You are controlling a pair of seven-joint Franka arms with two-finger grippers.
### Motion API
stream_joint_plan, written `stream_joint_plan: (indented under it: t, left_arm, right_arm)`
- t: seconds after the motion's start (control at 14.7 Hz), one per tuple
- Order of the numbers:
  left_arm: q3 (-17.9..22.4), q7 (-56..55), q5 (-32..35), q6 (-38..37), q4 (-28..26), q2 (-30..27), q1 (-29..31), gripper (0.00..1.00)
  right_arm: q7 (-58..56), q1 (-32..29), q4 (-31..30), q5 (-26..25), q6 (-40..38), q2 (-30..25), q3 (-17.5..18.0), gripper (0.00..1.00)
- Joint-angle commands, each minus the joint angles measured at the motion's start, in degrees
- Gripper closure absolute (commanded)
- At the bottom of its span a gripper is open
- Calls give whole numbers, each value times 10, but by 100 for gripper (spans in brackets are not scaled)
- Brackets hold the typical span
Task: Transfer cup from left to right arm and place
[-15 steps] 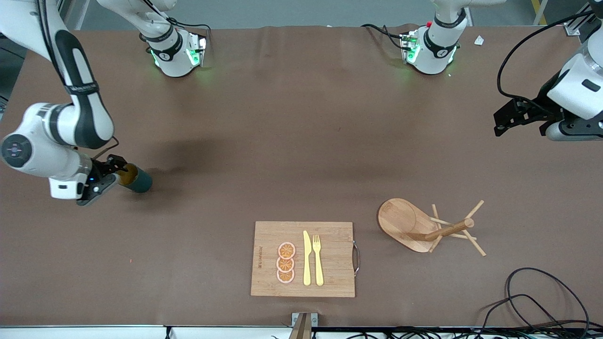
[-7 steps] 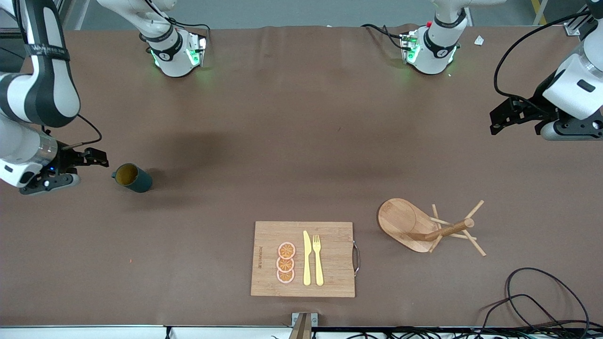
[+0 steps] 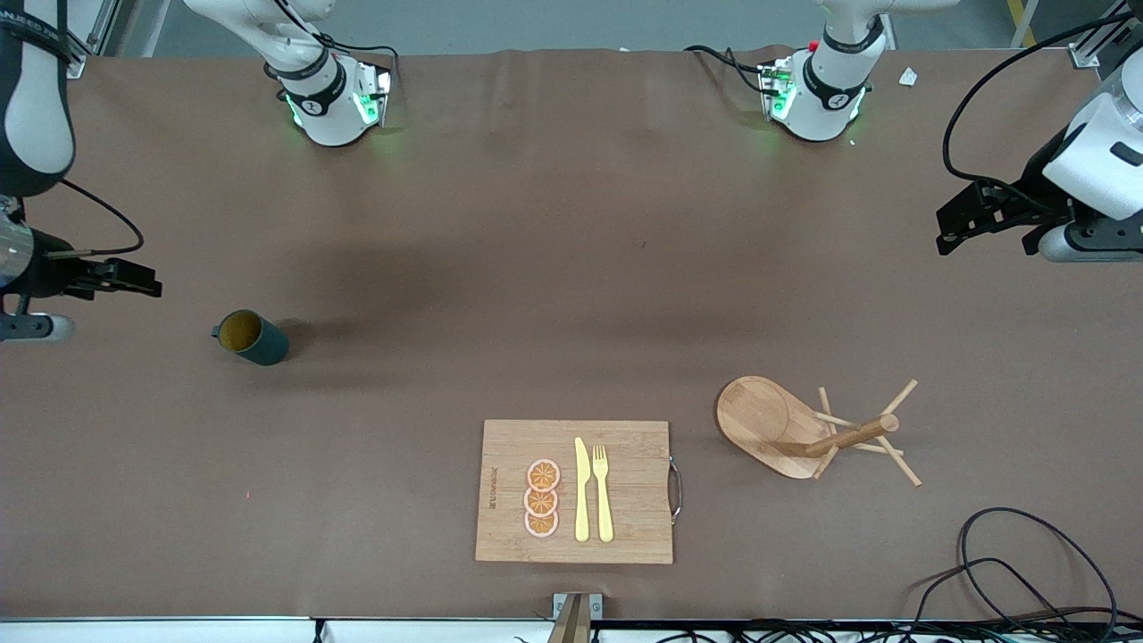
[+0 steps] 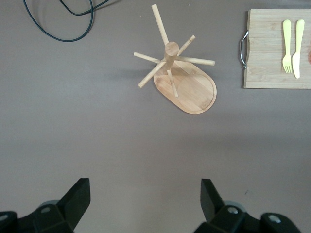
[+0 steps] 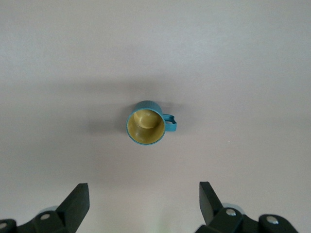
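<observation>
The cup [image 3: 252, 337], dark teal with a tan inside and a small side handle, stands upright on the brown table toward the right arm's end. My right gripper [image 3: 141, 279] hangs open and empty over the bare table edge at that end, apart from the cup. In the right wrist view the cup [image 5: 146, 122] shows from above, well clear of the open right gripper [image 5: 143, 194]. My left gripper [image 3: 943, 232] waits open and empty over the table's other end. In the left wrist view, only bare table lies between the left gripper's [image 4: 145, 190] fingers.
A wooden peg rack [image 3: 808, 430] stands upright on its base toward the left arm's end. A bamboo cutting board [image 3: 625, 446] with orange slices, a yellow knife and a fork sits near the front edge. A black cable [image 3: 1009, 554] loops at the corner.
The right gripper was at the cup's rim a second ago; it has since drawn back toward the table's end, leaving the cup standing. The left arm has barely shifted.
</observation>
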Motion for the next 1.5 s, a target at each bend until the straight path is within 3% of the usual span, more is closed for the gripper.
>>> stream_joint_plan:
  t: [0.0, 0.2, 0.54, 1.16, 1.43]
  left_arm:
    - [4, -2, -7, -7, 6, -2, 3, 0]
    - [4, 2, -9, -7, 6, -1, 7, 0]
    - [5, 5, -11, -7, 9, 4, 26, 0]
    - [8, 4, -7, -18, 11, 4, 33, 0]
    - [8, 4, -9, -18, 11, 4, 34, 0]
  right_arm:
    - [19, -7, 51, -2, -43, 5, 6, 0]
    - [14, -15, 115, 2, -106, 32, 6, 0]
    - [13, -7, 131, 1, -107, 29, 6, 0]
    - [5, 18, 120, 6, -151, -14, 10, 0]
    - [6, 26, 80, 6, -141, -53, 7, 0]
